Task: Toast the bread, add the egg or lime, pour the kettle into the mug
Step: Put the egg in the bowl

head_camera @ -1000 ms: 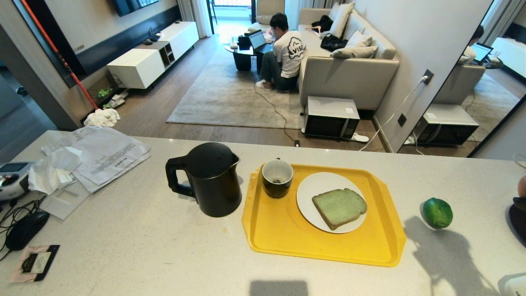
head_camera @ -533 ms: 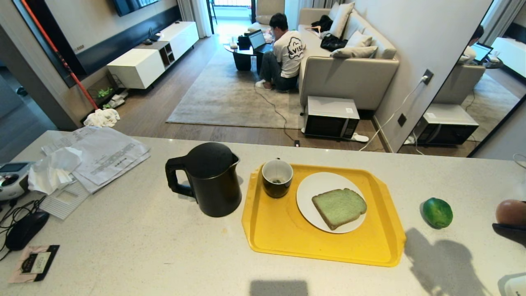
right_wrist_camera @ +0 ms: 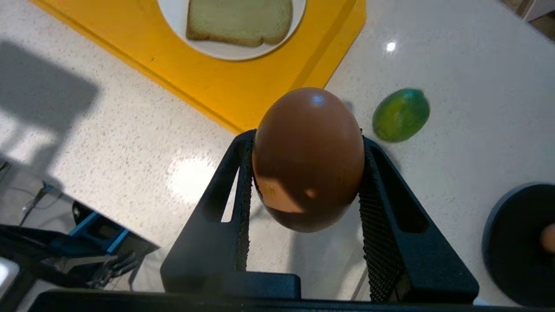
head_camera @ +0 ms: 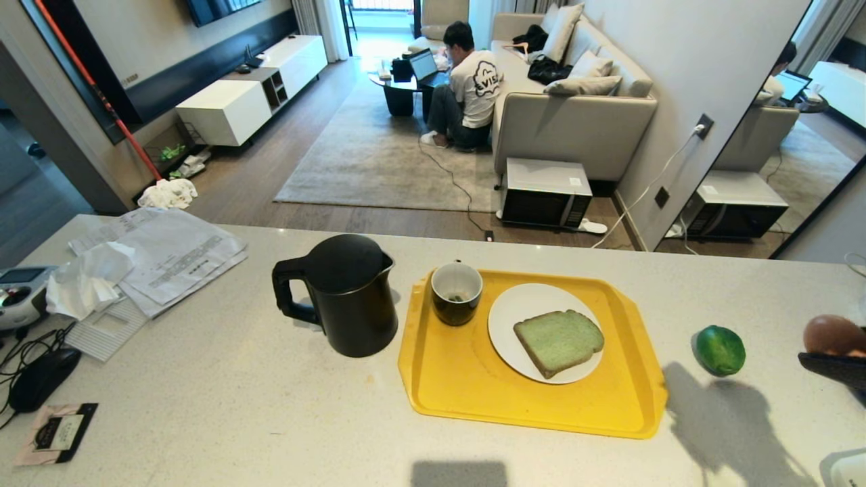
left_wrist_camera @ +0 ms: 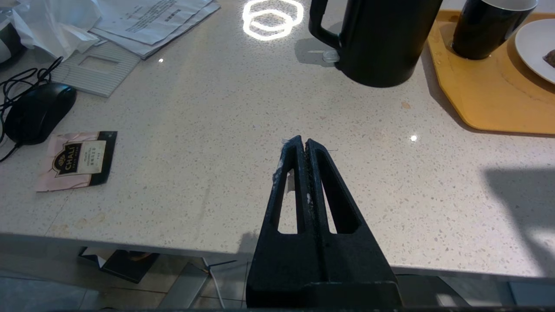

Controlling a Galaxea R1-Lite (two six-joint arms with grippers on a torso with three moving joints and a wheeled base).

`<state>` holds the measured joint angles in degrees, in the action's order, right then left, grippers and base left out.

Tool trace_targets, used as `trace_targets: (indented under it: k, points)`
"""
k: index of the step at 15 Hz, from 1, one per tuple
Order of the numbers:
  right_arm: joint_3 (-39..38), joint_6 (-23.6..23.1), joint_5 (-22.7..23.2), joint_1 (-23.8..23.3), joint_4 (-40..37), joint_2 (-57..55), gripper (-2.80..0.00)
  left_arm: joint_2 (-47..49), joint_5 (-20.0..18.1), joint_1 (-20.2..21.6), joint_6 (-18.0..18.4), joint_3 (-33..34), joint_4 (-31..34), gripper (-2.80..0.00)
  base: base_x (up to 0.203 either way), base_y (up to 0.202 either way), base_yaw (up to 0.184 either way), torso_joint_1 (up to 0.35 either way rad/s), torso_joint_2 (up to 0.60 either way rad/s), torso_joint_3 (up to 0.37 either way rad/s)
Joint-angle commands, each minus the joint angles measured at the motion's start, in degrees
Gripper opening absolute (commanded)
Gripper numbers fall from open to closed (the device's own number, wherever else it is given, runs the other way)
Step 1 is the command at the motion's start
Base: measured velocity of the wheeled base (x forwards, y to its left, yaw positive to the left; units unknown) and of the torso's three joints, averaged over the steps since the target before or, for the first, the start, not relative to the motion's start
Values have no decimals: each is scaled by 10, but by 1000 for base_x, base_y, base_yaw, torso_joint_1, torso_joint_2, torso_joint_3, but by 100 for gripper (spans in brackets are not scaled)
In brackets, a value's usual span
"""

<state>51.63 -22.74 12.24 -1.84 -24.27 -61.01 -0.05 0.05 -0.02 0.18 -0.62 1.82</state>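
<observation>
Two grippers to note. Your right gripper (right_wrist_camera: 308, 160) has its jaws set partway apart and clamped on the egg (right_wrist_camera: 308, 158), one ribbed pad against each side, the egg's rounded end poking out past the tips. From the head camera you see it at the far right edge of the counter (head_camera: 203, 406), egg uppermost.

Beyond the jaw tips and off to one side lies the lime (right_wrist_camera: 401, 114), on the bare counter, apart from the egg and just beside the tray's (right_wrist_camera: 243, 93) corner. Straight ahead of the tips, past that corner, the bread (right_wrist_camera: 239, 19) lies flat on the white plate (right_wrist_camera: 173, 13) on the yellow tray. A black round object (right_wrist_camera: 516, 242) sits beside the jaws on the lime's side.

Your left gripper (left_wrist_camera: 303, 145) has its jaws pressed together, nothing between them, hanging over the counter's near edge. Ahead of its tips stands the kettle (left_wrist_camera: 381, 39), handle turned away from the tray; the mug (left_wrist_camera: 488, 26) sits on the tray just beyond it. Well off to the other side you have a black mouse (left_wrist_camera: 37, 112) and a tea sachet (left_wrist_camera: 78, 160).
</observation>
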Motion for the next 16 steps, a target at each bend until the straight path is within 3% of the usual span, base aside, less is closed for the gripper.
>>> trace_targets:
  k: [1, 6, 10, 13, 16]
  points:
    - [71, -20, 1, 8, -2, -94, -280, 0, 0, 0, 0, 0, 0, -280, 0, 0, 0, 0, 0, 0]
    - [112, -52, -11, 103, -5, -209, -280, 0, 0, -1, 0, 0, 0, -280, 0, 0, 0, 0, 0, 0]
    - [205, -79, -91, 146, -51, -288, -280, 0, 0, 0, 0, 0, 0, -280, 0, 0, 0, 0, 0, 0]
    - [244, -86, -111, 154, -69, -345, -280, 0, 0, 0, 0, 0, 0, -280, 0, 0, 0, 0, 0, 0]
    - [285, -112, -185, 162, -85, -401, -280, 0, 0, 0, 0, 0, -1, -280, 0, 0, 0, 0, 0, 0]
